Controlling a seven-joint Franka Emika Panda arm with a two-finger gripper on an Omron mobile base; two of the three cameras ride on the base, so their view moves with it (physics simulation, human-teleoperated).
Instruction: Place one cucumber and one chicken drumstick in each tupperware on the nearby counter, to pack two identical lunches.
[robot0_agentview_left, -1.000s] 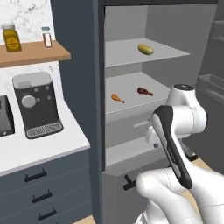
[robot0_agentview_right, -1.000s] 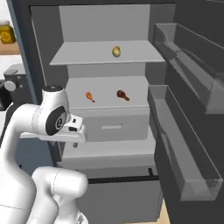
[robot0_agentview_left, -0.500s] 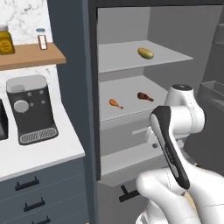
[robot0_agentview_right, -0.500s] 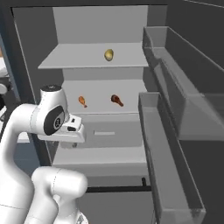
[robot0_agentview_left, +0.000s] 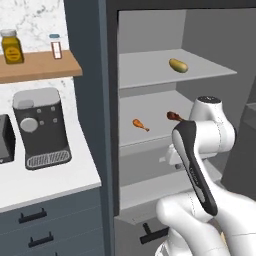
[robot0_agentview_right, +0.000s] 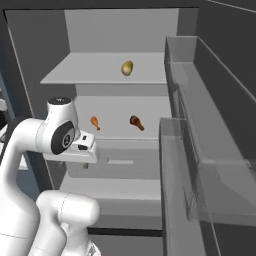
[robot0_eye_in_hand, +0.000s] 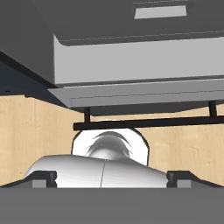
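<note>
The gripper (robot0_eye_in_hand: 112, 180) hangs in front of the open fridge (robot0_agentview_left: 165, 30), pointing down, with its two dark fingertips (robot0_eye_in_hand: 43, 178) spread wide apart and nothing between them. Looking along it, the hand view shows the grey drawer front (robot0_eye_in_hand: 144, 57) at the bottom of the fridge, a dark bar handle (robot0_eye_in_hand: 148, 123) below it, and pale wood floor (robot0_eye_in_hand: 26, 140) under that.

The white arm (robot0_agentview_left: 200, 145) stands just before the fridge's lower shelves. On the fridge's middle shelf (robot0_agentview_left: 150, 112) lie two chicken drumsticks, apart from each other: the orange-brown drumstick (robot0_agentview_left: 140, 124) towards the fridge's left side and the darker red-brown drumstick (robot0_agentview_left: 174, 116) to its right, partly behind the arm in the left base view. In the right base view both are clear, the orange one (robot0_agentview_right: 94, 122) left of the dark one (robot0_agentview_right: 136, 122). On the shelf above sits a single yellowish-green rounded item (robot0_agentview_left: 178, 65), alone near the middle of that shelf; its exact kind is hard to tell.

The fridge door (robot0_agentview_right: 210, 150) stands open on the fridge's right, its clear door bins (robot0_agentview_right: 175, 165) facing inward.

Left of the fridge, a white counter (robot0_agentview_left: 50, 175) carries a grey coffee machine (robot0_agentview_left: 41, 128). Above it, a wooden shelf (robot0_agentview_left: 40, 66) holds a yellow jar (robot0_agentview_left: 12, 46) and a small white shaker (robot0_agentview_left: 56, 46).
</note>
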